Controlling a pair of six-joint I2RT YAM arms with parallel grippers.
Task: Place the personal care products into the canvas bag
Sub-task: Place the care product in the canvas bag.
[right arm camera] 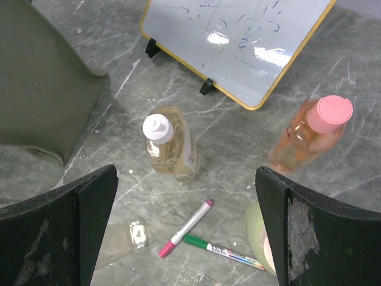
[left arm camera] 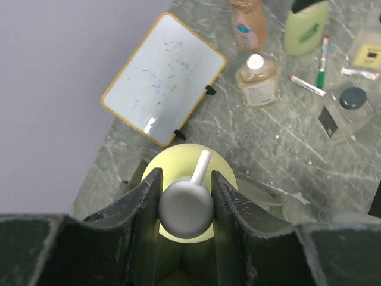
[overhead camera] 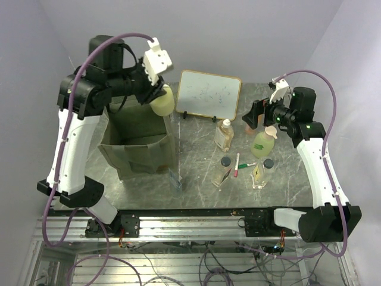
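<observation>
- Left wrist view: left gripper [left arm camera: 186, 193] partly closed, both fingers pressed on the white cap [left arm camera: 186, 210] of the yellow-green bottle [left arm camera: 177, 156]. The top view also shows this contact.
- Top view only: the bottle hangs over the far right corner of the canvas bag [overhead camera: 140, 146]. The bag stands upright on the left of the table, mouth open.
- Right wrist view: right gripper [right arm camera: 184, 179] spread wide, holding nothing, above the amber bottle [right arm camera: 169, 149]. Orange bottle [right arm camera: 309, 131], pink-capped, to the right; red marker [right arm camera: 186, 228] and green marker [right arm camera: 223, 250] lie nearer.
- Surface: grey-green marbled table [overhead camera: 196, 149]; whiteboard [overhead camera: 209, 93] propped at the far edge; pale walls [overhead camera: 268, 30].
- Held bottle: rounded, pale yellow-green body.
</observation>
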